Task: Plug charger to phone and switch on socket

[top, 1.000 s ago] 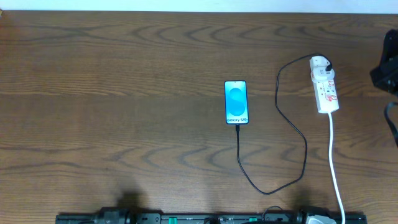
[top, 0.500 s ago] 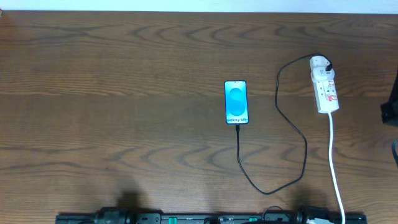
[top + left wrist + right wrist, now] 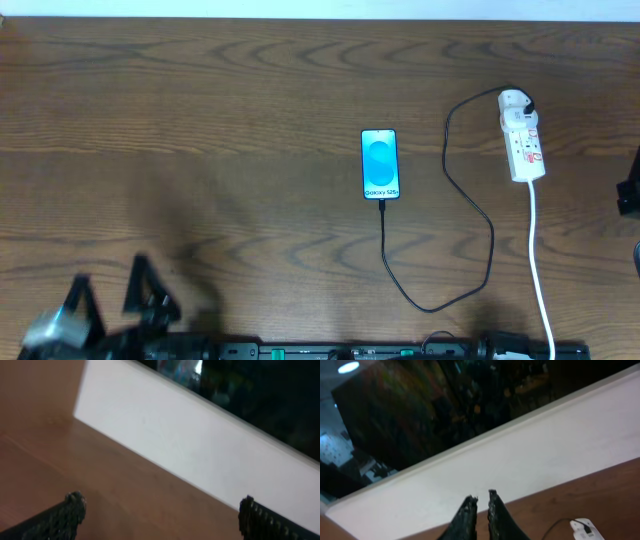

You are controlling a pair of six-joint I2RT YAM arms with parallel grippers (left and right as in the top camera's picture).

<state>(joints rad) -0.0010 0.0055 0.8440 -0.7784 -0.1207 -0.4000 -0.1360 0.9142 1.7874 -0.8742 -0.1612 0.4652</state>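
Worktop (image 3: 200, 120): dark wood grain, bare around the task's things.

Phone (image 3: 380, 164) lies flat near the middle, a little right of centre, screen up and lit blue-cyan. White text near its near end reads "Galaxy"; the characters after it are too small to read.

Charger (image 3: 492, 240): thin black cable meeting the phone's near short edge. It loops toward the near edge, then runs back up right to a black plug at the socket's far end.

Socket (image 3: 522, 135): white strip toward the far right corner, well apart from the phone. Its red marks are unreadable and the switch position cannot be made out. White cord (image 3: 540, 280) runs from it to the near edge.

Left gripper (image 3: 110, 300) is over the near left corner, blurred, with jaws spread wide and nothing between them.

Right gripper (image 3: 481, 497): fingers nearly together, grasping nothing. Overhead shows only a dark sliver at the right edge.

White wall (image 3: 200, 445) stands behind the far edge.
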